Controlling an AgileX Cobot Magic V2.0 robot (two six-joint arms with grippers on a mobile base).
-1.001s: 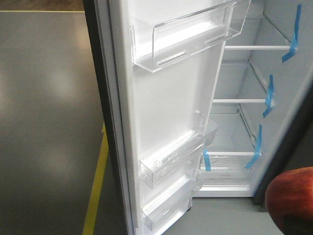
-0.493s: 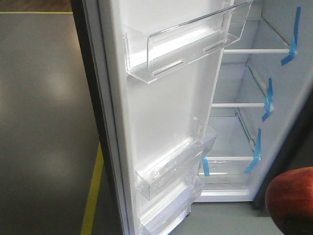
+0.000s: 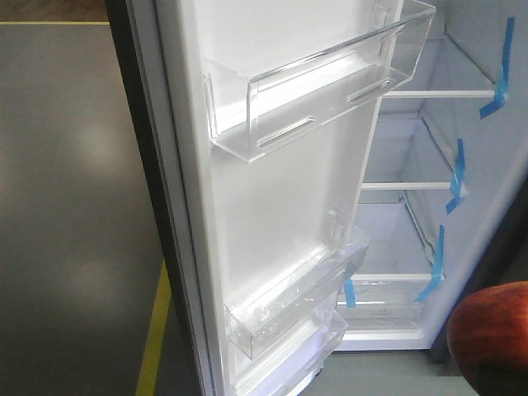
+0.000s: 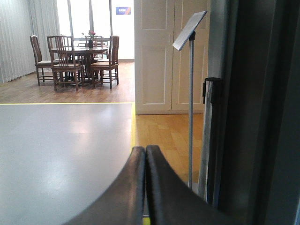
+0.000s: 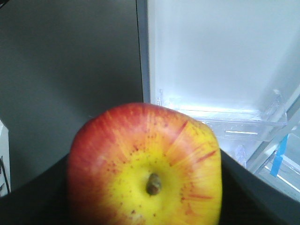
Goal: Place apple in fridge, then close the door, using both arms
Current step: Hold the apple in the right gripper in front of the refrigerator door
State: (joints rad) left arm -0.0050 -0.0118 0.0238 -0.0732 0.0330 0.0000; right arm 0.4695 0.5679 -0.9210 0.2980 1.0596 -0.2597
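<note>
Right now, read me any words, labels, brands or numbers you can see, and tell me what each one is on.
Nothing can be read in any view.
Blue sign at the far end of the room: pale lettering, too small and blurred to read.
Tilted board on its stand: no writing shows.
Blue tape strips in the fridge: blank.
Apple: no sticker.

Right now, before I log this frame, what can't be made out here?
Right wrist view: the apple covers most of the right end effector, so finger contact is hidden.
Front view: the bottom-right frame corner crops the apple.
Front view: the door blocks the left part of the fridge shelves.
Left wrist view: left end effector, tips only; fridge interior unseen.
</note>
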